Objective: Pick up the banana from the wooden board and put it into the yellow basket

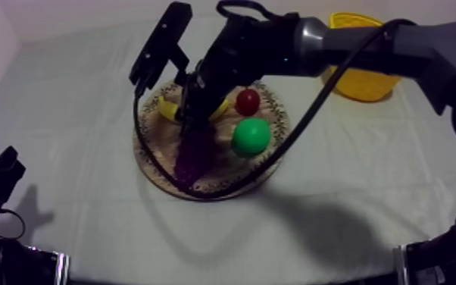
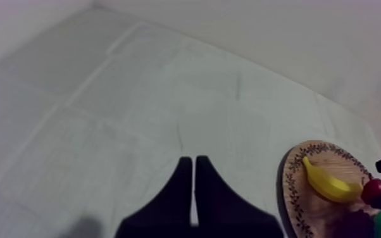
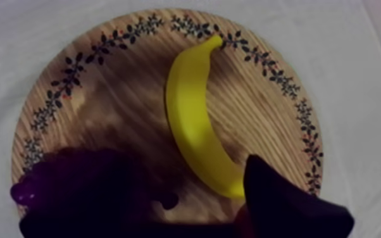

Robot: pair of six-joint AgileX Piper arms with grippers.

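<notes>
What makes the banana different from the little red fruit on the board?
The banana is yellow, while the small red fruit is red. The banana is long and curved, but the small red fruit is round like a ball. The banana is also the longer of the two. Both lie on the round wooden board, near each other.

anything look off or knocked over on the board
Nothing stands out. The banana lies flat on the wooden board, with the grapes, small red fruit and green fruit beside it, and the yellow basket sits upright.
</notes>
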